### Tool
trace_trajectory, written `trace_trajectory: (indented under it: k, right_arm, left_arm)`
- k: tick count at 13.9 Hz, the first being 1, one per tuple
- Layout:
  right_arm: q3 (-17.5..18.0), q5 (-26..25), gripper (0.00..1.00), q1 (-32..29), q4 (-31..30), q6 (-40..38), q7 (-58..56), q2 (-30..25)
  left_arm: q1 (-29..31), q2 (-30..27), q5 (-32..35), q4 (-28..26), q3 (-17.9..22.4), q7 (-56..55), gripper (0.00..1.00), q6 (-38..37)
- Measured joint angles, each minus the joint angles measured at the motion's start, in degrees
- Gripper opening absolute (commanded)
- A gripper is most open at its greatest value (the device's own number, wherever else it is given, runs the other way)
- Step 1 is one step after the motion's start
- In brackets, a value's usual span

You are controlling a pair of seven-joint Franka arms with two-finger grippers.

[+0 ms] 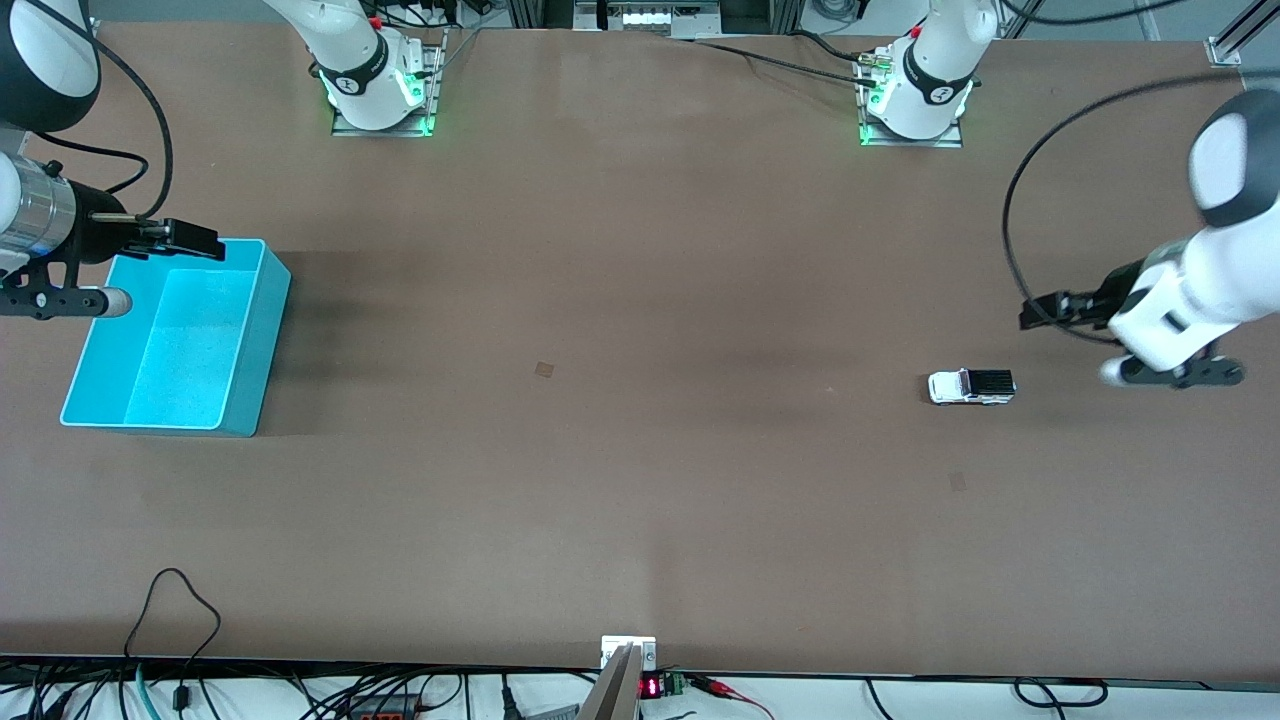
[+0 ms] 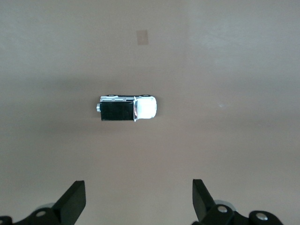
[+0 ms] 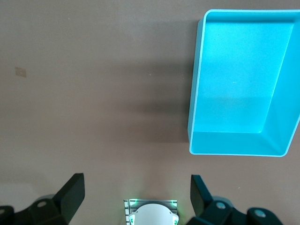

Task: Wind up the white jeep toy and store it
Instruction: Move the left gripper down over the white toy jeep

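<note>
The white jeep toy (image 1: 970, 386) with its black roof panel stands on its wheels on the brown table, toward the left arm's end. In the left wrist view the jeep toy (image 2: 127, 108) lies well apart from the fingertips. My left gripper (image 1: 1045, 308) hangs open and empty above the table, beside the jeep toward the table's end; its fingers (image 2: 75, 199) stand wide. The turquoise bin (image 1: 262, 340) sits empty at the right arm's end. My right gripper (image 1: 190, 238) hovers open and empty over the bin's rim. The right wrist view shows the bin (image 3: 234, 143) with nothing inside.
The two arm bases (image 1: 380, 90) (image 1: 915, 100) are bolted along the table edge farthest from the front camera. Small tape marks (image 1: 543, 369) (image 1: 957, 481) lie flat on the table. Cables (image 1: 175, 610) trail over the edge nearest the camera.
</note>
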Motion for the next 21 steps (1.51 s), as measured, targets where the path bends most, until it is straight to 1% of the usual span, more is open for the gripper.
trace_trajectory:
  k: [3, 6, 11, 14, 16, 18, 21]
  right_arm:
    - [-0.01, 0.00, 1.00, -0.30, 0.00, -0.19, -0.01, 0.01]
    - [0.00, 0.00, 1.00, -0.36, 0.00, -1.01, -0.03, 0.02]
    - [0.00, 0.00, 1.00, -0.38, 0.00, -1.50, -0.08, 0.11]
    - [0.00, 0.00, 1.00, -0.38, 0.00, -2.98, -0.19, 0.33]
    - [0.00, 0.00, 1.00, -0.38, 0.00, -3.33, -0.21, 0.47]
    - [0.00, 0.00, 1.00, -0.44, 0.00, -3.50, -0.11, 0.55]
    - [-0.01, 0.00, 1.00, -0.63, 0.00, -3.51, -0.10, 0.58]
  left_arm:
    - [0.04, 0.61, 0.00, -8.45, -0.01, 7.25, 1.00, 9.00]
    - [0.15, 0.56, 0.69, -13.04, 0.02, 16.14, 1.00, 13.70]
    - [0.22, 0.58, 6.85, -15.59, 0.02, 38.45, 1.00, 17.47]
    - [0.23, 1.45, 7.23, -16.41, 0.01, 58.66, 1.00, 21.83]
    - [0.16, 3.15, 7.23, -16.61, -0.04, 69.79, 1.00, 25.52]
    - [0.12, 5.03, 7.23, -16.75, -0.09, 75.52, 1.00, 27.07]
    - [0.23, 7.14, 7.23, -17.36, -0.03, 81.04, 1.00, 28.61]
